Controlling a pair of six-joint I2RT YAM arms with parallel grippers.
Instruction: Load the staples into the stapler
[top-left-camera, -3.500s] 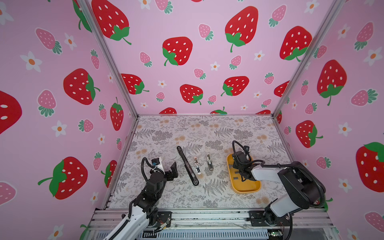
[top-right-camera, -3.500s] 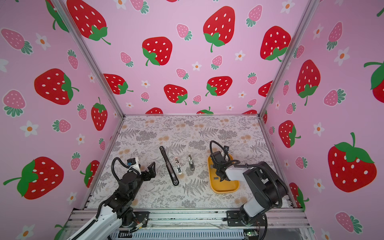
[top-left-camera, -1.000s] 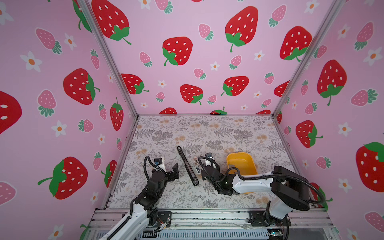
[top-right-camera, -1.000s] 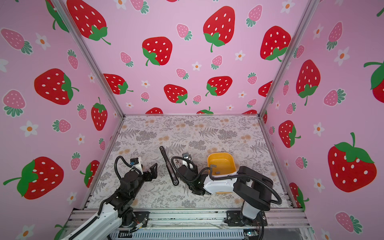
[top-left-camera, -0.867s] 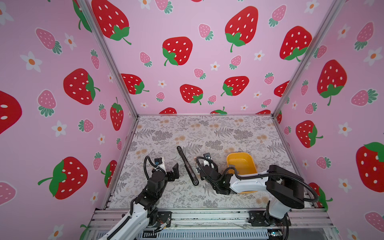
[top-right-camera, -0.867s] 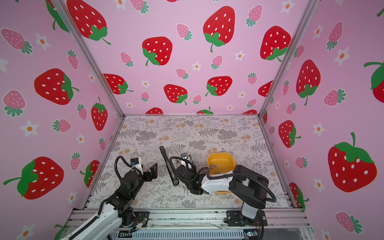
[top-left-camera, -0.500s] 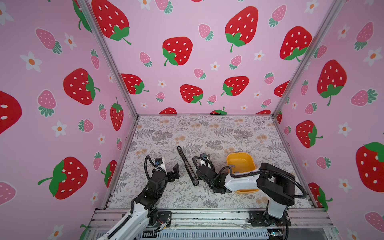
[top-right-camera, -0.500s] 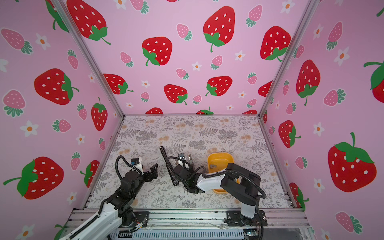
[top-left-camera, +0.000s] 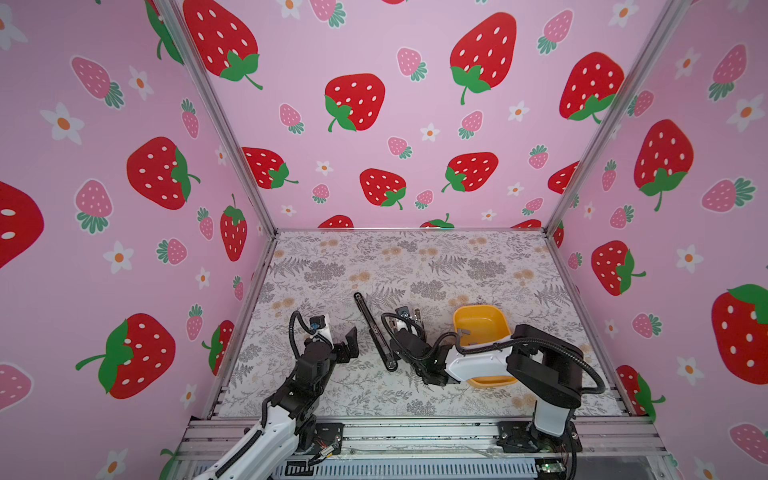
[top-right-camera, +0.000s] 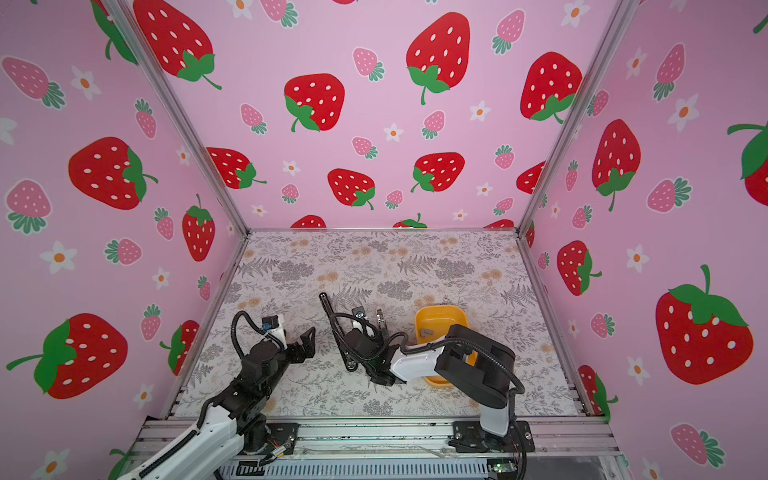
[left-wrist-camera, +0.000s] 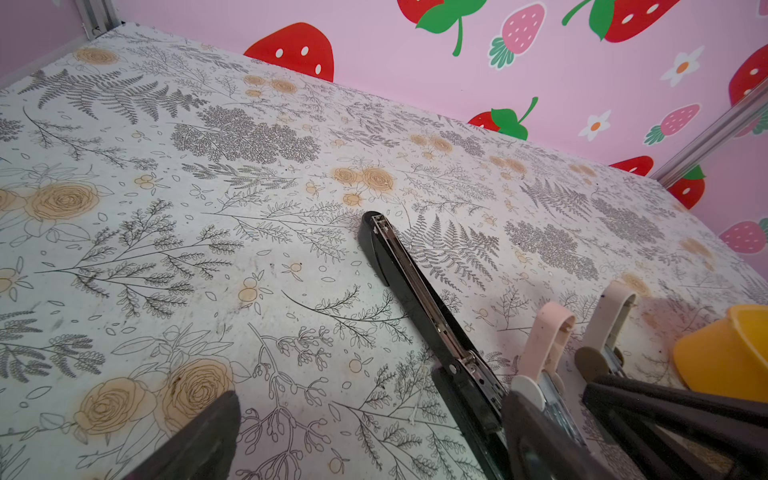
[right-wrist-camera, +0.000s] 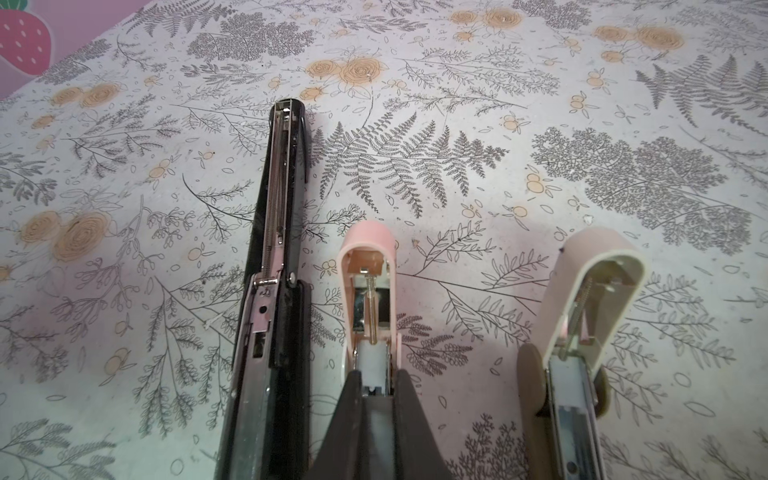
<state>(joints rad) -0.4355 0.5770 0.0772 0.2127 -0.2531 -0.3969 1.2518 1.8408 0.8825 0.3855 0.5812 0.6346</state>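
The task is judged midway: at lower centre in both top views, the right gripper (right-wrist-camera: 376, 386) is clenched on what seems a grey staple strip (right-wrist-camera: 376, 432) above the opened pink stapler (right-wrist-camera: 368, 249), insertion is not yet done, a spare strip (top-left-camera: 464, 331) is seen in the yellow tray (top-left-camera: 494, 316), and the left gripper (top-left-camera: 353, 343) is spread wide.

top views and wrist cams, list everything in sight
black stapler: 1, black, opened flat, left of the small ones
pink stapler: 1, pink, opened, middle of the row
cream stapler: 1, cream, opened, left of the tray
yellow tray: 1, yellow, right of the staplers
staple strip: 1 visible, grey, in the tray
floral mat: 1, white-grey-tan, tabletop
strawberry walls: 3, pink, around the mat
left fingers: 2, black, open, left of the black stapler
right fingers: 2, black, shut, over the pink stapler
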